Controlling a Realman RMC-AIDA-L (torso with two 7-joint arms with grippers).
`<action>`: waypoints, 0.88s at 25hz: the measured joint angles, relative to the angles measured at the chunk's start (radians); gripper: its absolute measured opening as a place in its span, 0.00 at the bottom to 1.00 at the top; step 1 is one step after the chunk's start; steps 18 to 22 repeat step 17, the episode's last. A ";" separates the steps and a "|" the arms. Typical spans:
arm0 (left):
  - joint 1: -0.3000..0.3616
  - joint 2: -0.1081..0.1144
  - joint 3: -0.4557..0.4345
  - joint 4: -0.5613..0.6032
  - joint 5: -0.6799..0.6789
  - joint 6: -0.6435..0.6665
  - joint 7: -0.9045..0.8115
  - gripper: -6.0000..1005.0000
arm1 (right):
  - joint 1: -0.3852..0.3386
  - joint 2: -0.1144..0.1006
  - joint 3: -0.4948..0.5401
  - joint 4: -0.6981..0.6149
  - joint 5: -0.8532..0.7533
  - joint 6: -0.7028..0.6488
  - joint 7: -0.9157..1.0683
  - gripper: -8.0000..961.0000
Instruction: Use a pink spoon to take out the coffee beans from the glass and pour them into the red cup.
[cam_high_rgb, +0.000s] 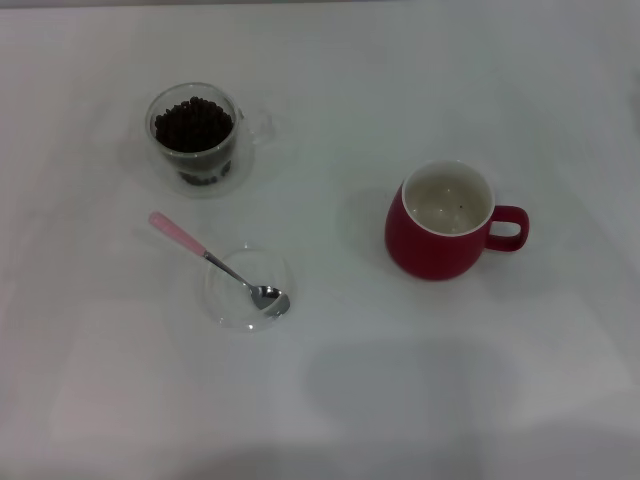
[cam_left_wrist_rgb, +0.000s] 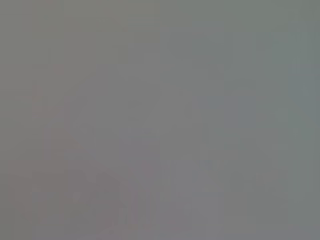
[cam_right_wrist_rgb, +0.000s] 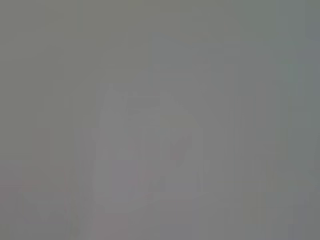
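Pink spoon (cam_high_rgb: 205, 257) rests bowl-down in a clear dish (cam_high_rgb: 225, 300), handle raised for pickup; neither gripper visible, state unknown.

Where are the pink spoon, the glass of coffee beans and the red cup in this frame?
pink spoon (cam_high_rgb: 178, 234), head view, on its pale-pink handle.
glass (cam_high_rgb: 208, 178), head view, on its clear front wall below the beans.
red cup (cam_high_rgb: 430, 250), head view, on the front of its red belly.
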 joint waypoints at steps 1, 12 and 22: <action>-0.003 -0.001 0.000 -0.005 -0.001 -0.002 0.010 0.45 | 0.004 0.000 0.001 -0.002 -0.001 0.007 -0.006 0.47; -0.027 0.000 0.001 -0.041 -0.024 -0.002 0.102 0.45 | 0.020 0.006 -0.013 0.006 -0.008 0.010 -0.012 0.47; -0.026 -0.002 0.008 -0.063 -0.024 0.001 0.104 0.45 | 0.021 0.006 -0.042 0.006 -0.009 0.022 -0.004 0.47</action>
